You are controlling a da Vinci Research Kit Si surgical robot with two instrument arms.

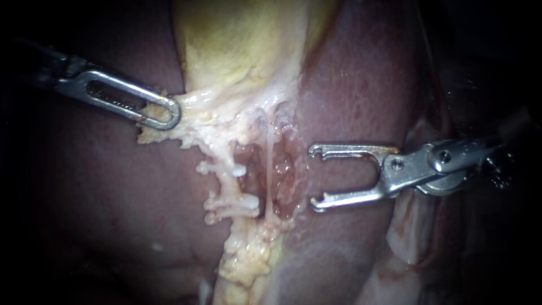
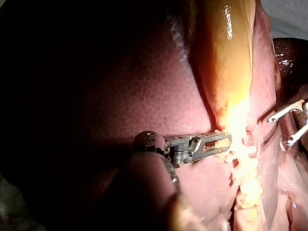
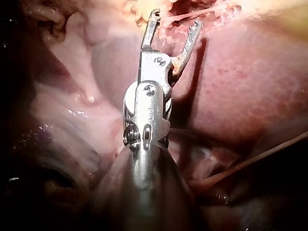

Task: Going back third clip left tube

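Since the right instrument [image 1: 314, 179] stands with its two jaws spread wide and nothing between them, neither clip nor tissue, the step in hand looks to me like the retreat from the left tube [image 1: 228, 183]. That move turns on one relation: the tube lies ahead of the jaw tips, toward the endoscope view's left, with the thin right tube [image 1: 271, 164] standing between them, clear of both tips. The left tube runs up and down in that view, across the line of the jaws, which point straight at it. Pale clips [image 1: 224, 169] cross it, one higher and a thicker cluster lower, and I cannot tell how many that cluster holds. A pull back along the shaft, toward the right, would by my reckoning carry the hooked tips away from both tubes without crossing either. The left instrument [image 1: 164, 110] is nearer the left tube, but its jaws are closed on the pale tissue [image 1: 197, 103] at the lower end of the gallbladder [image 1: 243, 45], holding it out to the left over the liver [image 1: 361, 85].
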